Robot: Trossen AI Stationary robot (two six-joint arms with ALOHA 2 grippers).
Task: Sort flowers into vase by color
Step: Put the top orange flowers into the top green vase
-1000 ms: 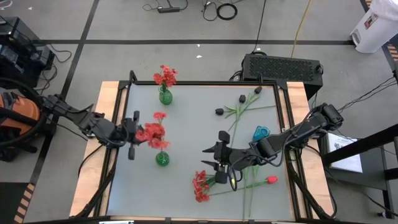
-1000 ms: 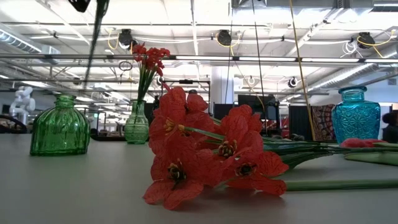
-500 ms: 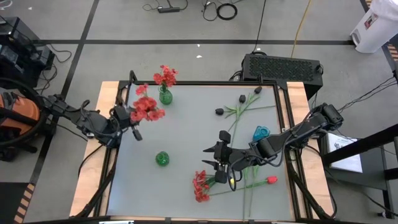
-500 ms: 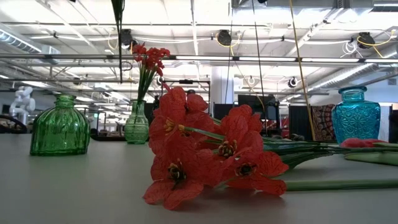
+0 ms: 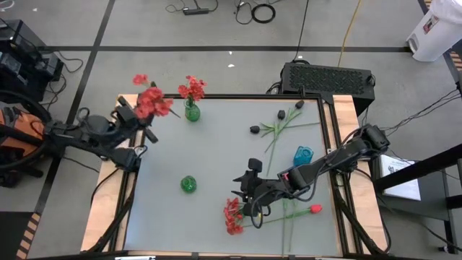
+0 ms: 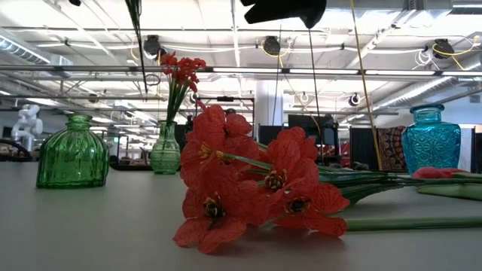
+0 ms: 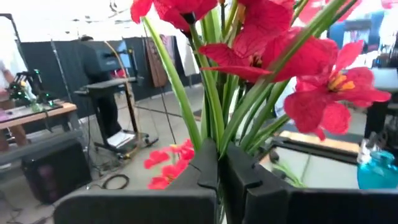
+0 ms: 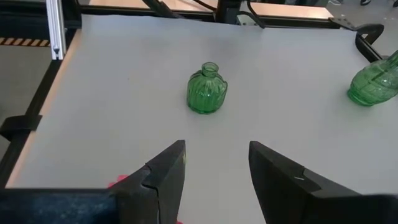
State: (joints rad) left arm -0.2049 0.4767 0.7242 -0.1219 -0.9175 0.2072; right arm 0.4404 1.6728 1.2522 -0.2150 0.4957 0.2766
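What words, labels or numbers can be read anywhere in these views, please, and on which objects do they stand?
None can be read.
White container on the floor, high view: it bears a dark label, too small to read.
Papers beside the table's right edge: print too small to read.
Vases, flowers and both arms: no visible lettering.

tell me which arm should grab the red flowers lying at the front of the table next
The right. Its open gripper hangs next to the lying red flowers, while the left gripper is shut on another red bunch near the back left corner.
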